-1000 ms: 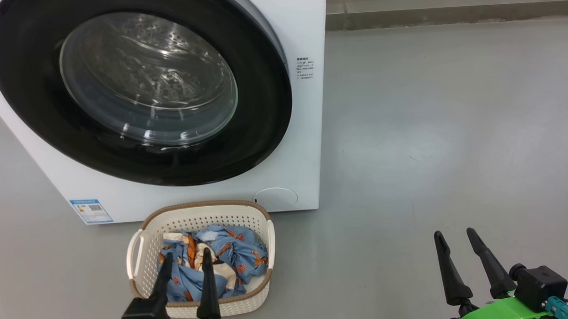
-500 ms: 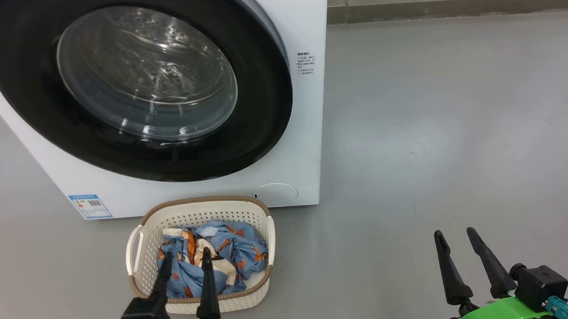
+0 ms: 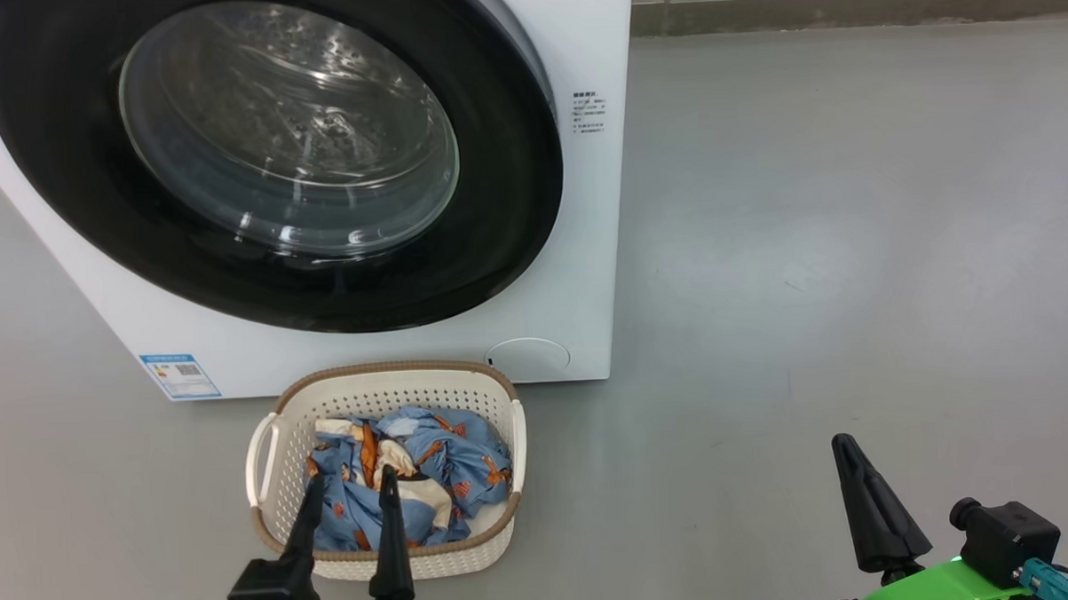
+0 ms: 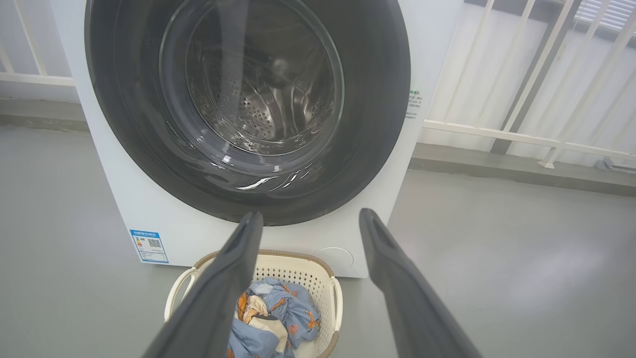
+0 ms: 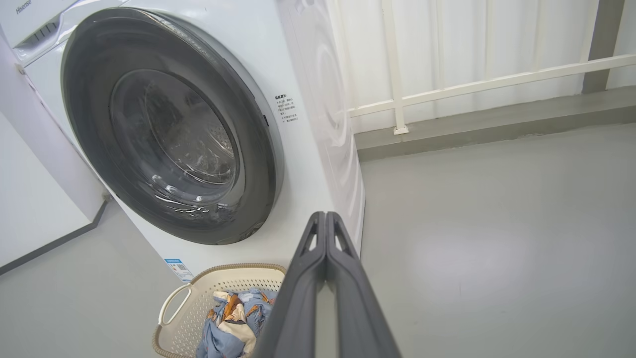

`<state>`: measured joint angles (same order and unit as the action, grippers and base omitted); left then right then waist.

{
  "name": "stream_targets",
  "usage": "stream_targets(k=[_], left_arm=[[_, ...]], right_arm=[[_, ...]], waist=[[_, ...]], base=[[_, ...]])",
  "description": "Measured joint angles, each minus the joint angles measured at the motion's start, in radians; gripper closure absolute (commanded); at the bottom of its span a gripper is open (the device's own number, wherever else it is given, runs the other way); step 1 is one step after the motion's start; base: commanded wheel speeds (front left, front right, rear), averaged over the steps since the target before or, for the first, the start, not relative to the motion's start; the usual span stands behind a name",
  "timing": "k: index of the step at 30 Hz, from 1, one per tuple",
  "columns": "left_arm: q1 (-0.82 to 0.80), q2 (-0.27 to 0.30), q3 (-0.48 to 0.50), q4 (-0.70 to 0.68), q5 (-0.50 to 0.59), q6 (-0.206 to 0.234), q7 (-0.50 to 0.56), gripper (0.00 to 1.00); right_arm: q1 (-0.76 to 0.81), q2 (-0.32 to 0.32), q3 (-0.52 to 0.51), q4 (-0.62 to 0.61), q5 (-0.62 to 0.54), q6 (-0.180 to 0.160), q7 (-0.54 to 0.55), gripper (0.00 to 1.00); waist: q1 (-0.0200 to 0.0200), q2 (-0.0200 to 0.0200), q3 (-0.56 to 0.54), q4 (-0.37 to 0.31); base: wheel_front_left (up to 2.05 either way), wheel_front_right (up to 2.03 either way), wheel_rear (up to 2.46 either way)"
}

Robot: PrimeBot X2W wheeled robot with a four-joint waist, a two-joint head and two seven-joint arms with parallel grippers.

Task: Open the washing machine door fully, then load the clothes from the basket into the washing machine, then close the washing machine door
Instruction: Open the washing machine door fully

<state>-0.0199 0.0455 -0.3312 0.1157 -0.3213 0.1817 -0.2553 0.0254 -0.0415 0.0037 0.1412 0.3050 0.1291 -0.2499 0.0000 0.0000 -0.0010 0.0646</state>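
Observation:
The white washing machine (image 3: 599, 244) stands at upper left, its round black door (image 3: 68, 174) with the glass window closed flat against it. In front of it on the floor sits the cream basket (image 3: 386, 396) holding the light-blue printed clothes (image 3: 451, 467). My left gripper (image 3: 350, 484) hovers open above the basket's near side, nothing between its fingers. My right gripper (image 3: 845, 444) is at lower right over bare floor, its fingers pressed together and empty. The left wrist view shows the door (image 4: 377, 99), basket (image 4: 298, 266) and clothes (image 4: 293, 313); the right wrist view shows them too, with the shut right gripper (image 5: 325, 216).
Grey floor (image 3: 852, 236) spreads to the right of the machine. A white railing (image 5: 447, 89) on a low kerb runs behind. A white wall panel (image 5: 30, 199) stands to the machine's left in the right wrist view. A blue label (image 3: 179, 374) marks the machine's lower left.
My right gripper has shut, its two fingers now together. The head camera has shifted slightly, so the machine and basket sit a little further right and higher. The left gripper stays open.

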Motion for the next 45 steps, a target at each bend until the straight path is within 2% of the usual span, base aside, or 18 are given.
stream_targets(k=[6, 12, 21, 30, 45], left_arm=[[0.0, 0.0, 0.004, 0.0, -0.003, 0.0, 0.0, 0.0], [-0.012, 0.0, 0.007, -0.002, -0.004, -0.001, 0.0, 0.0], [-0.053, 0.0, 0.006, -0.01, -0.004, -0.003, 0.0, 0.0], [-0.102, -0.001, -0.016, -0.024, -0.017, -0.003, 0.0, 0.0], [-0.172, -0.004, -0.045, -0.048, -0.049, 0.005, 0.0, 0.0]], right_arm=[[-0.005, 0.0, 0.024, 0.041, 0.203, 0.0, 0.0, 1.0], [-0.073, 0.0, 0.029, 0.082, 0.473, 0.0, 0.003, 1.0], [-0.231, -0.014, -0.009, 0.084, 0.768, 0.0, 0.159, 1.0], [-0.381, -0.102, -0.021, 0.101, 0.898, 0.0, 0.3, 1.0], [-0.636, -0.19, 0.019, 0.168, 0.923, 0.0, 0.409, 1.0]], waist=[[0.0, 0.0, 0.008, 0.014], [0.0, 0.0, 0.036, 0.032], [0.0, 0.0, 0.105, 0.063], [0.0, 0.0, 0.176, 0.101], [0.0, 0.0, 0.294, 0.165]], base=[[0.0, 0.0, 0.0], [0.0, 0.0, 0.0], [0.0, 0.0, 0.0], [0.0, 0.0, 0.0], [0.0, 0.0, 0.0]])
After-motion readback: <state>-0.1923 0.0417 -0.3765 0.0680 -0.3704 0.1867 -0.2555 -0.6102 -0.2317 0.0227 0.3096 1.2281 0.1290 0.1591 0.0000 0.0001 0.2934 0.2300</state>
